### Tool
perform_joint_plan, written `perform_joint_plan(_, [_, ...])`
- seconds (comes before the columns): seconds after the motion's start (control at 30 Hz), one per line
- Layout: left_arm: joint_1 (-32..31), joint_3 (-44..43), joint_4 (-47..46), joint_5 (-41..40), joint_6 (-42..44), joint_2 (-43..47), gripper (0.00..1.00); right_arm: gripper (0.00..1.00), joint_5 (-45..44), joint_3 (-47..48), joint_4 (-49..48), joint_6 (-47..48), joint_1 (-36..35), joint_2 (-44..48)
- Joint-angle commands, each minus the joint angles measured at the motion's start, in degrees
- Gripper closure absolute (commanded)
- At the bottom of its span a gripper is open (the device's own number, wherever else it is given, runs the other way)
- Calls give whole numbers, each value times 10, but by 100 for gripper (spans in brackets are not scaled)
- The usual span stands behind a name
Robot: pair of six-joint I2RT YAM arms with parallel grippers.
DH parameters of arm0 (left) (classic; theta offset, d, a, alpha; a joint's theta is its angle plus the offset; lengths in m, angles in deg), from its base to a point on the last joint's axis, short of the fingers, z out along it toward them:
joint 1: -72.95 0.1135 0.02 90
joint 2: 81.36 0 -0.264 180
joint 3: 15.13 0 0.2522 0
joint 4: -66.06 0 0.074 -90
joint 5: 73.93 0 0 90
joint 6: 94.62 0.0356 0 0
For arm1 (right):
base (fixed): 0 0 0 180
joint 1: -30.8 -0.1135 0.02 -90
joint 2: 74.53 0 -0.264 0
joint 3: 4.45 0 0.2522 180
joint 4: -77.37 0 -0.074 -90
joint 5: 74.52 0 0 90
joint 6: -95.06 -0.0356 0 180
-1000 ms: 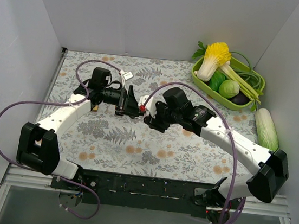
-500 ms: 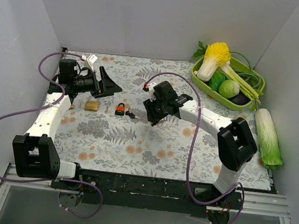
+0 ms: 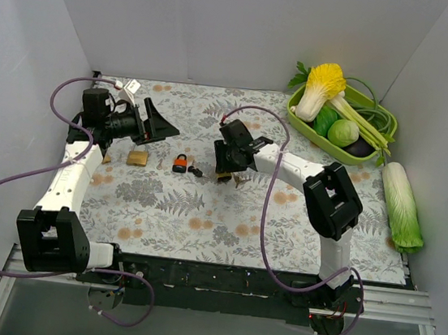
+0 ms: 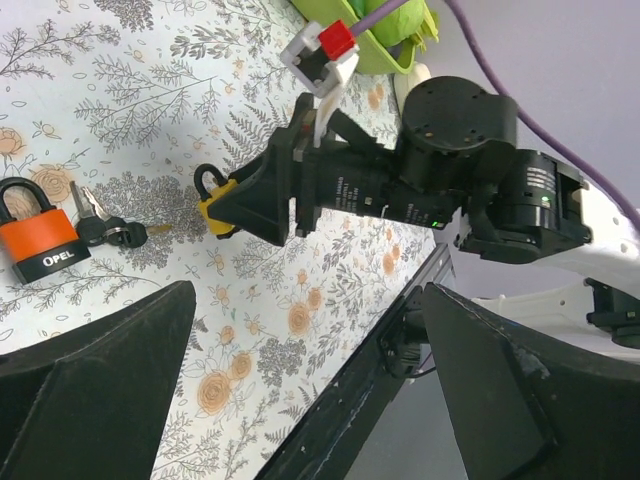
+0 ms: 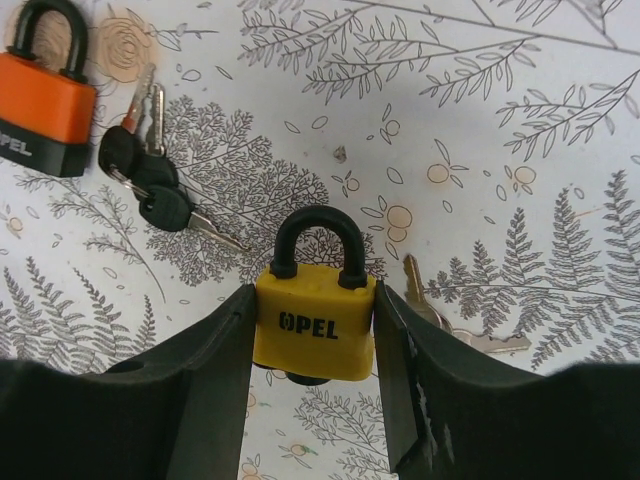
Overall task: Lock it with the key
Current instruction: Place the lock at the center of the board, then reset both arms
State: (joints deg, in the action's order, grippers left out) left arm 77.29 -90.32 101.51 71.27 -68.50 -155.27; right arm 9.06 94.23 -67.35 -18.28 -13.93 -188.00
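Right gripper (image 5: 312,385): jaws clamped on the side edges of the yellow padlock (image 5: 314,322), lower centre of the wrist frame. Left gripper (image 4: 300,400): spread wide, holding nothing. The padlock looks dense, rigid and smooth-coated, so it is best held by the body; its long axis runs up-frame, shackle toward the top, with a silver key (image 5: 440,312) just right of it.

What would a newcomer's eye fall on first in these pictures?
The yellow padlock, held between the right arm's fingers in the middle, strikes first. To its left lie an orange padlock and a bunch of keys. A green basket of bright vegetables stands at the far right corner.
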Motion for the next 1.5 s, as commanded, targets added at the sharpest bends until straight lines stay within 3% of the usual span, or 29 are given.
perform_joint_plan(0.0, [2, 5, -17, -3, 10, 13, 2, 99, -16, 27, -32, -49, -2, -10])
perform_joint_plan(0.7, [3, 40, -6, 0, 15, 25, 2, 98, -26, 30, -17, -113, -1, -55])
perform_joint_plan(0.83, [3, 37, -2, -2, 17, 24, 2, 51, -12, 27, -15, -120, -1, -51])
perform_joint_plan(1.07, [3, 32, 7, 0, 19, 23, 2, 36, -2, 45, -15, -116, 1, -18])
perform_joint_plan(1.17, [3, 14, 21, 0, 24, 15, 2, 20, -4, 60, -12, -96, 3, 4])
perform_joint_plan(1.37, [4, -98, 138, -8, 71, -53, 2, 9, -1, 23, -83, 27, 32, 114])
perform_joint_plan(1.47, [3, -173, 195, -65, 106, -89, 2, 7, 39, -26, -106, 116, 74, 189])
